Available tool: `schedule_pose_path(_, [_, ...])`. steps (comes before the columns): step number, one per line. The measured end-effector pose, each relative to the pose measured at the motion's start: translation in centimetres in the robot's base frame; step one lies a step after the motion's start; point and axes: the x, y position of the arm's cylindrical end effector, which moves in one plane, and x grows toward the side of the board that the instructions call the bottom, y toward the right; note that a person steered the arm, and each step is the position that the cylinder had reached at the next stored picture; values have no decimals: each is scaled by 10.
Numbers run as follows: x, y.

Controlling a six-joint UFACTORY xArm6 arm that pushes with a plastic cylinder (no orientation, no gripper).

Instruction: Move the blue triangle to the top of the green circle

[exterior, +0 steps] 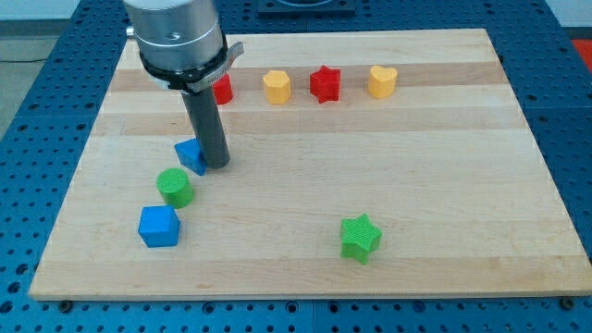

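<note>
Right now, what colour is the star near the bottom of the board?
Green. The star shows clearly in the camera view, the only view, near the bottom.

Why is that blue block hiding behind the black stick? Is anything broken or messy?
Nothing looks broken or spilled. The blue triangle is only partly hidden because my tip sits right beside it, on its right. It lies just above the green circle.

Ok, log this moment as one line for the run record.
my tip: touching blue triangle on its right | blue triangle: just above green circle, small gap | blue cube: below circle | status: nearly placed
</note>
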Motion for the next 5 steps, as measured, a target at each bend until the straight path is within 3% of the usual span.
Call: schedule_pose_path(5, [0, -14])
